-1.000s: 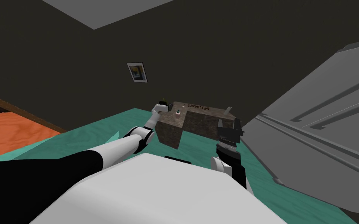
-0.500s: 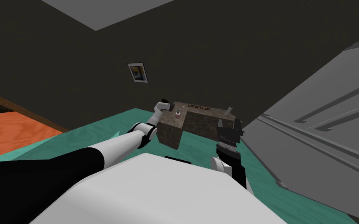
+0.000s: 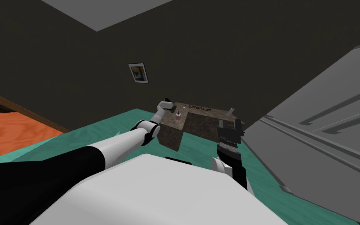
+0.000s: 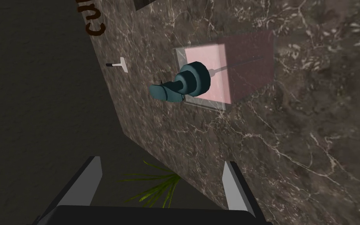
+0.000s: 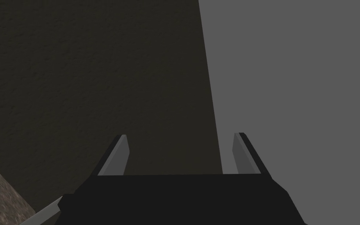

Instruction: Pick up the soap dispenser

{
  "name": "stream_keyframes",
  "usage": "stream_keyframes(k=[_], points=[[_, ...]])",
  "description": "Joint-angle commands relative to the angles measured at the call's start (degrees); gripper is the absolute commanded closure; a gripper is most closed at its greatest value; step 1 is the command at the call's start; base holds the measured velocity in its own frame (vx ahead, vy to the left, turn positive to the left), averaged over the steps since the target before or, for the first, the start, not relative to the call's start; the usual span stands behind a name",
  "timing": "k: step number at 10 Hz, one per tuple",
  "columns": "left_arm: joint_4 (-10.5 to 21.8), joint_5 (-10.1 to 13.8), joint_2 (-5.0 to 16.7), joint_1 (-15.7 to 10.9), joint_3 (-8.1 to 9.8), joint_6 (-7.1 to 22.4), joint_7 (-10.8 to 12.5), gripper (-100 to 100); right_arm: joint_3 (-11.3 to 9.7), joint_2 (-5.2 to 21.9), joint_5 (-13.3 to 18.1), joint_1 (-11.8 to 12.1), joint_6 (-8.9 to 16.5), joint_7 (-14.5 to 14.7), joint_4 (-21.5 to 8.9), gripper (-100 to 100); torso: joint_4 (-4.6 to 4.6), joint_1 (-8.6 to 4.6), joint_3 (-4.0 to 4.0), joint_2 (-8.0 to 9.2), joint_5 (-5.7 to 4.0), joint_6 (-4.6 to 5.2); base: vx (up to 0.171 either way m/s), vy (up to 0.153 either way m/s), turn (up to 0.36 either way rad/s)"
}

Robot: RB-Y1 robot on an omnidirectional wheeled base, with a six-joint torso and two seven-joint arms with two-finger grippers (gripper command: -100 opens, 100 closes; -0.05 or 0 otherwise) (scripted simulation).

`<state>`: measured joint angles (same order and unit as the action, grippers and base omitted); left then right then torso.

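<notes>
The soap dispenser [image 4: 198,78] is a clear square bottle of pink liquid with a dark teal pump head. It stands on a brown marbled counter [image 4: 300,148]. My left gripper [image 4: 161,161] hovers open above the counter's edge, a short way from the dispenser, with nothing between its fingers. In the head view the left gripper [image 3: 172,105] is just left of the small dispenser [image 3: 178,113]. My right gripper [image 3: 229,124] is raised in front of the counter's near side; the right gripper [image 5: 181,135] is open and empty.
The counter [image 3: 198,123] is a block on a teal floor, against a dark wall. A large grey appliance [image 3: 323,129] rises close on the right. A small white utensil [image 4: 118,64] lies on the counter. A green plant [image 4: 155,187] sits below the counter's edge. An orange surface [image 3: 11,133] lies far left.
My left arm has stretched forward, carrying its gripper right and over the counter's edge towards the dispenser. The right arm has not moved.
</notes>
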<state>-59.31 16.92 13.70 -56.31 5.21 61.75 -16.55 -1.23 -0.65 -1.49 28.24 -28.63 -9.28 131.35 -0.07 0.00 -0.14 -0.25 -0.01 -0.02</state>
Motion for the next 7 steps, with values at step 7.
stream_keyframes(k=[7], points=[[8.8, -1.3, -2.4, -6.9, 0.92, 8.6, 0.0, -100, 0.0, 0.0, 0.0, 0.0, 0.0, 0.0, 0.0, 0, -0.01, 0.02, -0.01, -0.02, 0.00, -0.01, 0.048, 0.004, 0.007]])
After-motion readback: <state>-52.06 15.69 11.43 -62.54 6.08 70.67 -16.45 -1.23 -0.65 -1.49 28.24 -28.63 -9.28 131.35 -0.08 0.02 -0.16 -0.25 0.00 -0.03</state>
